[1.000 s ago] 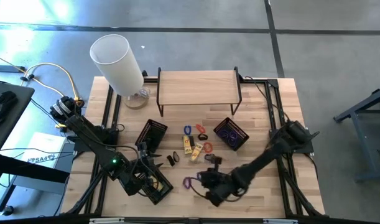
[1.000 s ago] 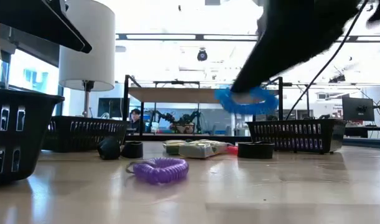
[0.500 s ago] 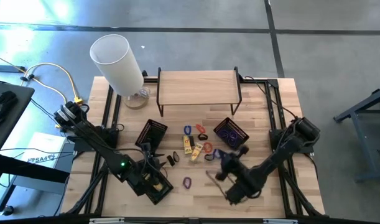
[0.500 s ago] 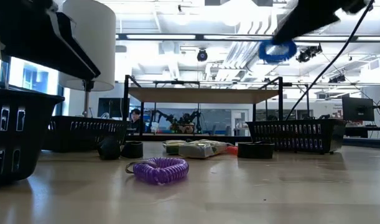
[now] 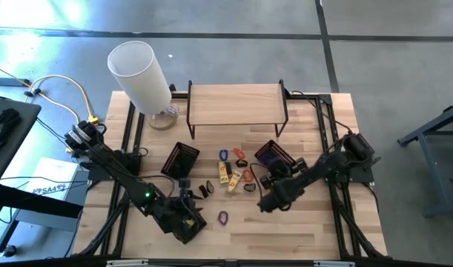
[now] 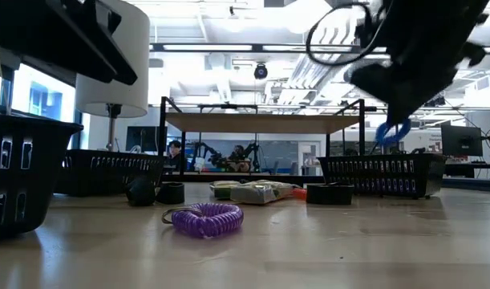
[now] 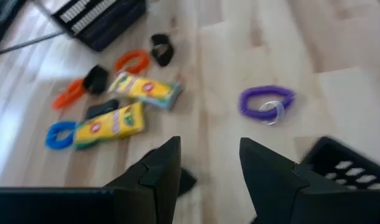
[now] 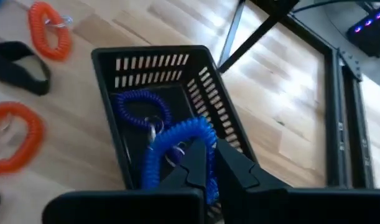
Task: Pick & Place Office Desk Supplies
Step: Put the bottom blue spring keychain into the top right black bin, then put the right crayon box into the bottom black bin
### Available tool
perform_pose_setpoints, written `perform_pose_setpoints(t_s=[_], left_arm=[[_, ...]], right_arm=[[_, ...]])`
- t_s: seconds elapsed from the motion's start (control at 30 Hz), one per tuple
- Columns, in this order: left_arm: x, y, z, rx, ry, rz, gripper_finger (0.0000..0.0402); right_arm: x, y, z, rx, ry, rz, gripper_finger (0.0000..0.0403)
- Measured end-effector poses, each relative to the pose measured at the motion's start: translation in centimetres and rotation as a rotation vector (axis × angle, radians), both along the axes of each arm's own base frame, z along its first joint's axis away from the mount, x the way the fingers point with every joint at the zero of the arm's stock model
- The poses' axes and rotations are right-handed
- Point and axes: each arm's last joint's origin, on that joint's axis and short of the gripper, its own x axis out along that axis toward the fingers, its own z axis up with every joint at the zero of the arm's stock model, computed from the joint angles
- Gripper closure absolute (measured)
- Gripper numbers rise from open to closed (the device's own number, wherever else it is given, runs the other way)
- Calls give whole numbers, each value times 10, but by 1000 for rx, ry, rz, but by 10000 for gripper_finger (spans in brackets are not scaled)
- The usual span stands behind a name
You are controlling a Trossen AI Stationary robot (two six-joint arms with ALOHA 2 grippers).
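The sorting is judged to be only partly done. On the surface (image 5: 308, 237) three black baskets are seen: the right basket (image 8: 196, 81), in which two blue bands (image 8: 137, 106) already lie, the left basket (image 5: 183, 159) by the shelf, and a near basket (image 5: 187, 226) under the left arm, whose contents cannot be made out.

Most supplies are left loose between the baskets: two yellow packets (image 7: 124, 106), orange bands (image 7: 130, 60), a small blue band (image 7: 59, 134), dark clips (image 7: 160, 48), and a purple band (image 7: 266, 101) lying apart, nearer the front edge.

The right gripper (image 8: 205, 165) is held over the right basket, its fingers clenched on a third blue band (image 8: 177, 146), which hangs above the basket and is not yet released. The left gripper (image 7: 208, 165) hovers beside the near basket, its fingers parted and nothing between them.
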Motion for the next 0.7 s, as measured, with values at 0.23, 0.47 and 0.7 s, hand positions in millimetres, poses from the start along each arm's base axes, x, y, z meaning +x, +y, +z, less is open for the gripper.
perform_pose_setpoints(t_s=[0.23,0.47,0.7], left_arm=[[3,-3,4,-11,-30,-45,245],[3,-4,4,-27,-25,-62,245],[3,-5,5,-37,-32,-73,245]], right_arm=[[0,-23,-16,29,52,-88,398],[9,-33,-33,121,47,-32,362],[11,-38,-34,100,34,-36,280]])
